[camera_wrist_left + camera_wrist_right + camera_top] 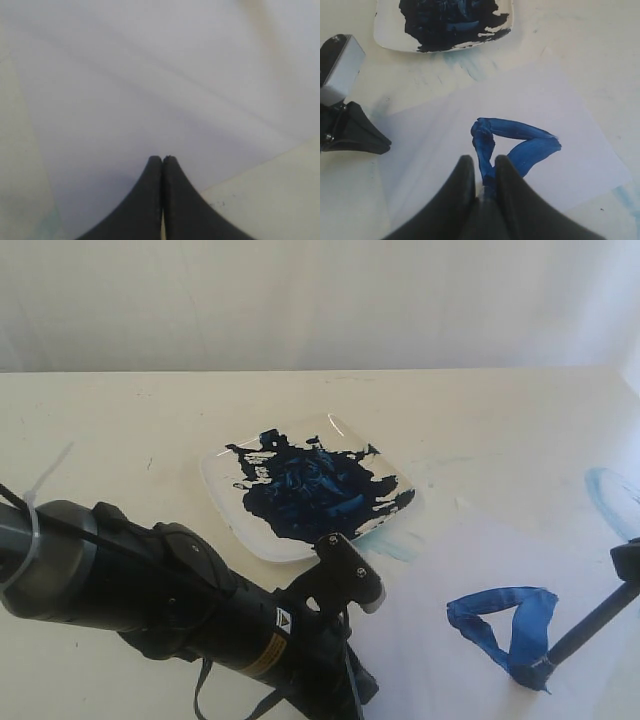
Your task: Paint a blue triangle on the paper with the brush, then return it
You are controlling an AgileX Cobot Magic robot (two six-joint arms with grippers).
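Out on the cream table (120, 430), going by the exterior camera, a square white plate (222, 502) smeared with dark blue paint sits about mid-scene. My left arm (150, 580) fills the lower left corner, and its end is just beside the plate's near edge. Lower right is the paper (420, 660), and the blue triangle (505, 625) is on it, with thick uneven strokes and a blank middle. The brush (590, 625) slants down from the right edge, its bristle end touching the triangle's lowest corner. A light-blue smear (608, 495) shows further back on the right.

Left wrist camera: my left gripper (162, 160) has both fingers pressed together with nothing between them. It's over plain paper, with a bit of table along the left side and at the lower right corner.

Right wrist camera: my right gripper (484, 161) is clamped on the brush, which peeks out between the two black fingers right at the triangle's corner. The triangle lies roughly mid-sheet. The plate is just beyond the paper, and my left gripper sits at the paper's edge.
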